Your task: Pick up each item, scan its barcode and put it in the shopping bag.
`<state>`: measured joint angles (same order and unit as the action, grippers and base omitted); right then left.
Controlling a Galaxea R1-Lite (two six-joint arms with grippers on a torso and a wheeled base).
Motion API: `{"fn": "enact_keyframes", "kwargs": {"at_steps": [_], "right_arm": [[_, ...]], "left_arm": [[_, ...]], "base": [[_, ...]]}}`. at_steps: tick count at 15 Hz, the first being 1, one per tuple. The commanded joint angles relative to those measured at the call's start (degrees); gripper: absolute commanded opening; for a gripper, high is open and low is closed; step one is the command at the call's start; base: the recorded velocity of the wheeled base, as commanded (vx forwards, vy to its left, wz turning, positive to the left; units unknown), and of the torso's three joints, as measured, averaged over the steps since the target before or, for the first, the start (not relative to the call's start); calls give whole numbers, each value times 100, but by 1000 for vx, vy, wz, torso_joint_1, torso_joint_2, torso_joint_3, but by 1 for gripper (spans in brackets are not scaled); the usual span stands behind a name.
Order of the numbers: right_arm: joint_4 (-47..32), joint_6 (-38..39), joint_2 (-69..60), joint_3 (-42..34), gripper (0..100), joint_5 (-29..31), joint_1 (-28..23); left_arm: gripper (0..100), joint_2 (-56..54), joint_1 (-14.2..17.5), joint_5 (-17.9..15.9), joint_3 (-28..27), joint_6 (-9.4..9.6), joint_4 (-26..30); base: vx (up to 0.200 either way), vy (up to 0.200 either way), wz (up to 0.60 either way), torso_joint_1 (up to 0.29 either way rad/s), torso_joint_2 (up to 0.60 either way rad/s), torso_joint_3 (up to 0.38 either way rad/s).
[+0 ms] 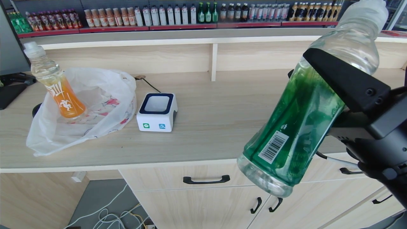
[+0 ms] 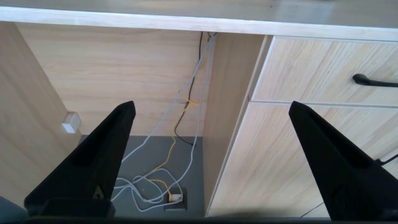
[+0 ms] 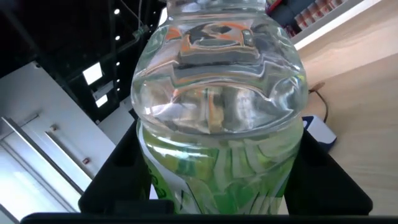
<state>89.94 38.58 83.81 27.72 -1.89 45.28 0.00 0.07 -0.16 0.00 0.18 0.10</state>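
A green-labelled clear bottle [image 1: 305,121] hangs tilted in the air at the right, close to the head camera, its barcode facing out. My right gripper [image 1: 321,98] is shut on the bottle [image 3: 217,118] around its middle. The white barcode scanner [image 1: 156,112] with a dark-rimmed window sits on the counter, well left of the bottle. The white plastic shopping bag [image 1: 101,105] lies open at the left with an orange drink bottle [image 1: 55,84] standing in it. My left gripper [image 2: 211,162] is open above counter height, facing the cabinet front, with nothing between its fingers.
The wooden counter [image 1: 222,105] has a raised back ledge with a divider [image 1: 214,60]. Shelves of several bottles [image 1: 178,14] run behind. Drawers with black handles [image 1: 206,180] sit under the counter; cables [image 2: 168,180] lie on the floor. A dark object [image 1: 11,86] is at far left.
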Motion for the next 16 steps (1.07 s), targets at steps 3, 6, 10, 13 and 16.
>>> {"fn": "enact_keyframes", "kwargs": {"at_steps": [3, 6, 10, 13, 16], "right_arm": [[6, 0, 13, 40, 0, -4, 148], [6, -9, 127, 163, 0, -4, 447], [6, -35, 513, 506, 0, -4, 500], [6, -26, 452, 453, 0, -4, 500], [6, -26, 382, 392, 0, -4, 500]], "left_arm": [[100, 0, 1, -2, 0, -1, -1], [100, 0, 1, -2, 0, -1, -1], [100, 0, 1, -2, 0, -1, -1], [100, 0, 1, -2, 0, -1, -1], [100, 0, 1, -2, 0, -1, -1]], "base": [[0, 0, 0, 0, 0, 0], [0, 0, 0, 0, 0, 0], [0, 0, 0, 0, 0, 0], [0, 0, 0, 0, 0, 0], [0, 0, 0, 0, 0, 0]]}}
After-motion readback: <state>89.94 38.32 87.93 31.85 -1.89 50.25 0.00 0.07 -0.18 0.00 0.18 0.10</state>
